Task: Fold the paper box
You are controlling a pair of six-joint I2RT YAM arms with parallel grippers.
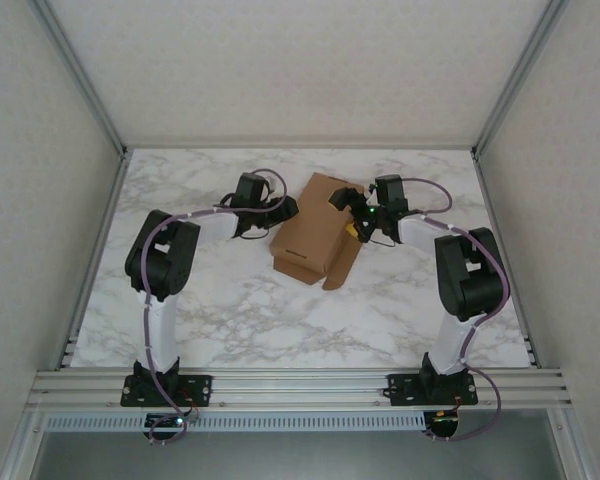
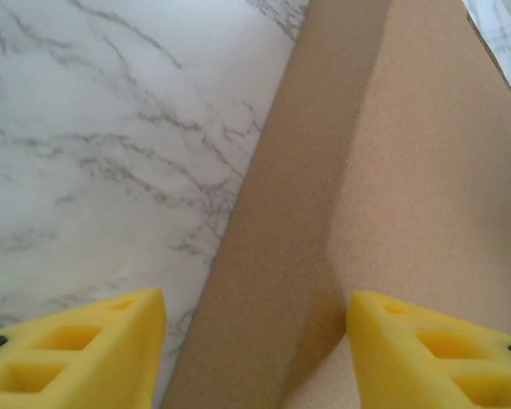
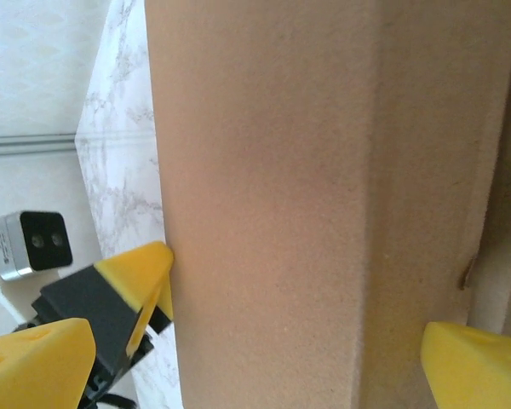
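Paper box (image 1: 310, 235) resting on the tabletop (image 1: 230, 320), half folded. Left pincer (image 1: 283, 211) spread at the box's left side, right pincer (image 1: 348, 213) spread wide at its right side. Push both walls up together, slowly.

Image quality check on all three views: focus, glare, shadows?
Top external: even soft light, sharp, no glare; the brown cardboard box casts no hard shadow on the white marble table. Left wrist: box close and soft, marble bright but veins readable. Right wrist: cardboard very close, surface blurred.
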